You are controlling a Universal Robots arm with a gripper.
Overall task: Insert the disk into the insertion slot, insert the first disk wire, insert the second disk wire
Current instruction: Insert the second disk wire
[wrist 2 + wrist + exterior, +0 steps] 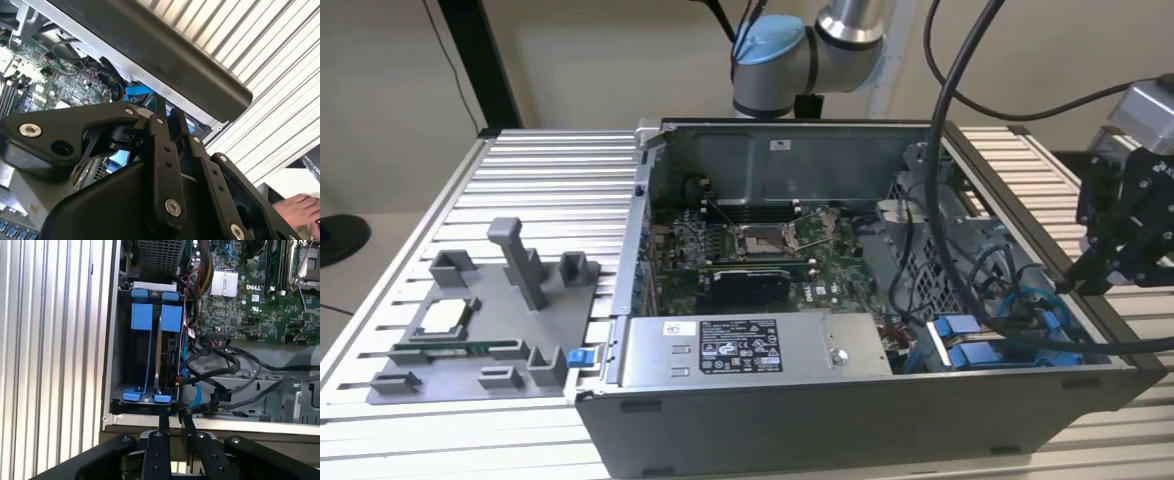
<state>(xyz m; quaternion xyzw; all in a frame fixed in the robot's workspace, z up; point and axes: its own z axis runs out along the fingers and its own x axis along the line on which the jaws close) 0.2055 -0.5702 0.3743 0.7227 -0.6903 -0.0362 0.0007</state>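
The disk (171,352) stands edge-on in the insertion slot (116,340), a grey bay with blue carrier pieces (171,319) in the case corner. The exterior view shows the insertion slot (961,340) at the case's front on that view's right. My gripper (175,422) hovers just outside the case wall by the bay's open end, with its fingertips drawn close together. A black wire (202,405) runs up to the tips, and I cannot tell whether they pinch it. A blue wire (192,390) lies beside the disk. The gripper (1091,285) hangs over the case's edge on the exterior view's right.
The open case holds a motherboard (747,250) and a labelled grey power-supply box (747,350). A grey parts fixture (480,320) lies on the slatted table on the exterior view's left. A thick black cable (961,150) hangs over the case. A hand (300,207) rests by the table.
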